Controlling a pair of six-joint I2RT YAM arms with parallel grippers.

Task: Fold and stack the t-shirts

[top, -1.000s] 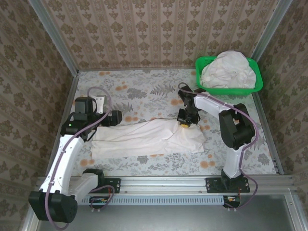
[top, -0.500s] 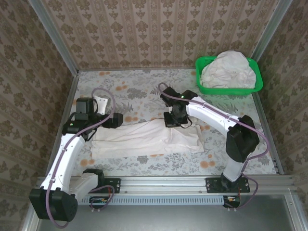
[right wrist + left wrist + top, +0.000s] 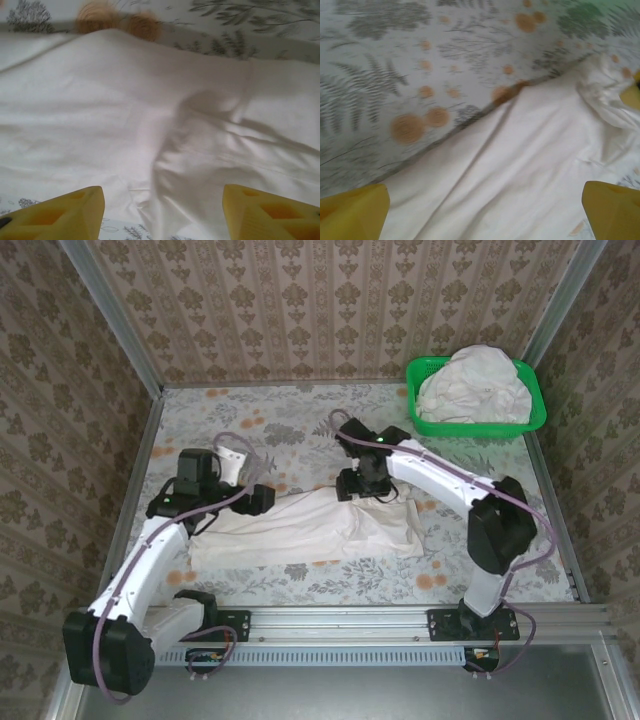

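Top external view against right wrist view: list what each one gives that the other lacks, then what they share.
Top external adds: the green plastic basket heaped with crumpled white shirts at the table's far right corner, and the left gripper at the left end of the spread shirt.

Right wrist adds: a close look at the right gripper, its yellow fingers apart above the cloth, and at the shirt's creases.

Both share: the white cotton t-shirt lying on the floral tablecloth.
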